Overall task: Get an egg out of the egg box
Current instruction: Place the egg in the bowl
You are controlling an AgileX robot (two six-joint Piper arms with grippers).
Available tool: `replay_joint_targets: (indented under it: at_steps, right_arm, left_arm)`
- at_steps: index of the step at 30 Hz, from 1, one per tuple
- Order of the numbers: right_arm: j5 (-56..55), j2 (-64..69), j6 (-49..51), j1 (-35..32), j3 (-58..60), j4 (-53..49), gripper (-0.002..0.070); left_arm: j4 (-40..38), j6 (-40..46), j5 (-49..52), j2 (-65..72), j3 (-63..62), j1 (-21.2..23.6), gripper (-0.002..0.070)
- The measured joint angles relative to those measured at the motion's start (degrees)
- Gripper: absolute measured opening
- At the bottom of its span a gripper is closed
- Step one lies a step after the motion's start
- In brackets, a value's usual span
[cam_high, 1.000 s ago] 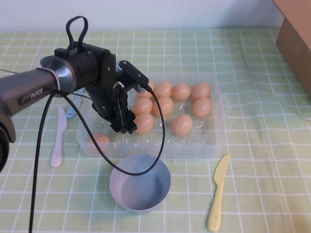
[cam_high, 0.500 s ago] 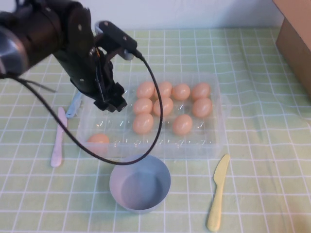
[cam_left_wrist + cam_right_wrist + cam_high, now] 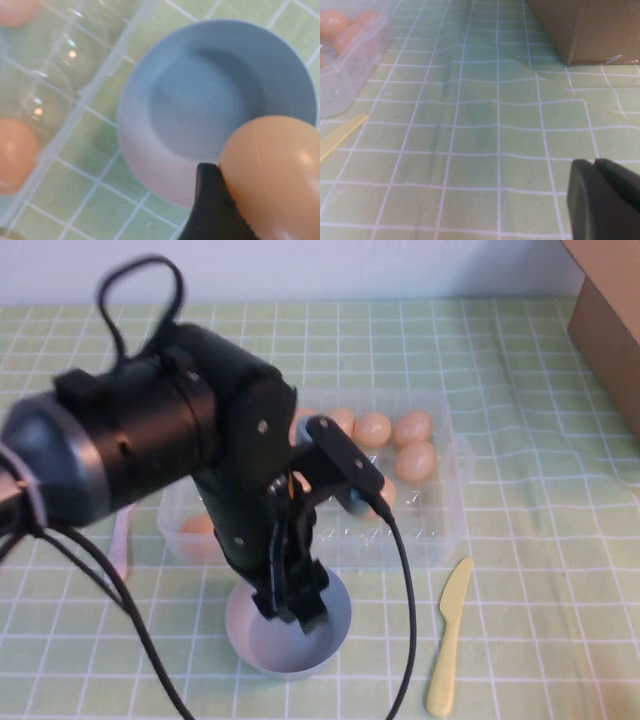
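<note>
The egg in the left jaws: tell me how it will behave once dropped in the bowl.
The egg, smooth and rounded, will likely roll to the curved centre of the bowl. It is a plastic toy, so it should not crack. The left gripper holds it above the bowl; the right gripper sits parked.

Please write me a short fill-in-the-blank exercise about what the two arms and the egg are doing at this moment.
1. The left gripper is shut on an ____.
2. It hangs above the grey-blue ____.
3. The yellow knife lies on the robot's ____ side of that dish.
4. The right gripper is over the green cloth, near the brown ____.

Missing words: egg; bowl; right; box
</note>
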Motion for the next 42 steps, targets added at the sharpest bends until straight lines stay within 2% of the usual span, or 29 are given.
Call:
replay_joint_targets:
  at_steps: [15, 24, 39, 42]
  right_arm:
    - [0.00, 0.00, 0.00, 0.00, 0.00, 0.00, -0.0018]
    - [0.00, 0.00, 0.00, 0.00, 0.00, 0.00, -0.0018]
    - [0.00, 0.00, 0.00, 0.00, 0.00, 0.00, -0.0018]
    - [0.00, 0.00, 0.00, 0.00, 0.00, 0.00, -0.0018]
  left_arm:
    - [-1.01, -1.18, -2.03, 9.43, 1.38, -0.50, 0.0371]
    - [3.11, -2.30, -4.26, 11.32, 1.38, -0.50, 0.0371]
    - [3.47, -2.71, -6.59, 12.98, 1.38, -0.50, 0.0371]
    - [3.47, -2.71, -6.59, 12.98, 1.38, -0.50, 0.0391]
